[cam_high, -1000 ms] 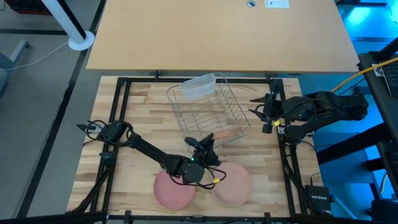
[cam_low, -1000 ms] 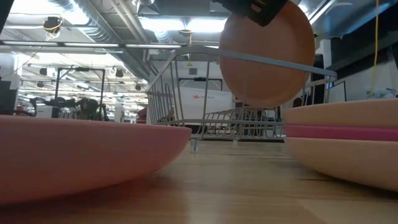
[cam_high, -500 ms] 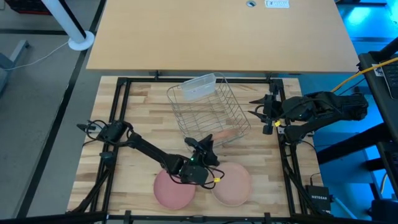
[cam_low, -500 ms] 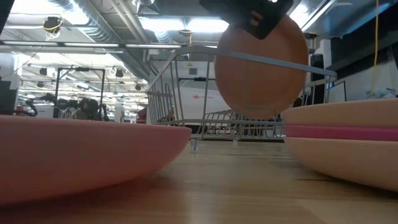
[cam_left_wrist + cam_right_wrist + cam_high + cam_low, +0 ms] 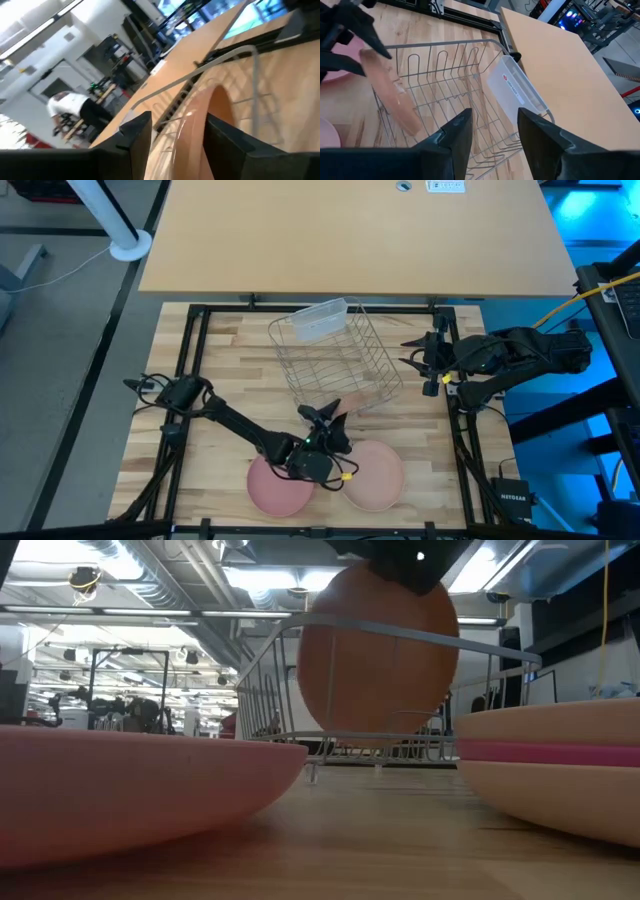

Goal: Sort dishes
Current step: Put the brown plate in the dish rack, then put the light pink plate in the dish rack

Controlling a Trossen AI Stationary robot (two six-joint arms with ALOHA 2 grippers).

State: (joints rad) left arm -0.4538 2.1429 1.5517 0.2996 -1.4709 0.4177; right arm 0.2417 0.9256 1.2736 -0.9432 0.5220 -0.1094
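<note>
A terracotta plate stands on edge inside the wire rack, near its near end, tilted, with its lower rim down among the rack's wires. My left gripper is above it, open, one finger on each side of the upper rim. A pink plate lies on the table at the near edge. Beside it is a peach stack with a magenta plate in it. My right gripper waits open at the rack's right side. My left gripper's fingers straddle the terracotta plate's upper rim, coming from the near side and pointing nearly level. I cannot tell whether either finger touches the rim. The plate stands in the rack on its lower rim.
A clear plastic tub sits at the rack's far end. A black frame runs along the wooden table's sides. A larger tan tabletop lies beyond the far edge. Bare wood lies left of the rack.
The terracotta plate has sunk lower into the rack and swung from a slant to nearly upright on its edge. My left gripper has gone down with it and slightly toward the table's near edge.
</note>
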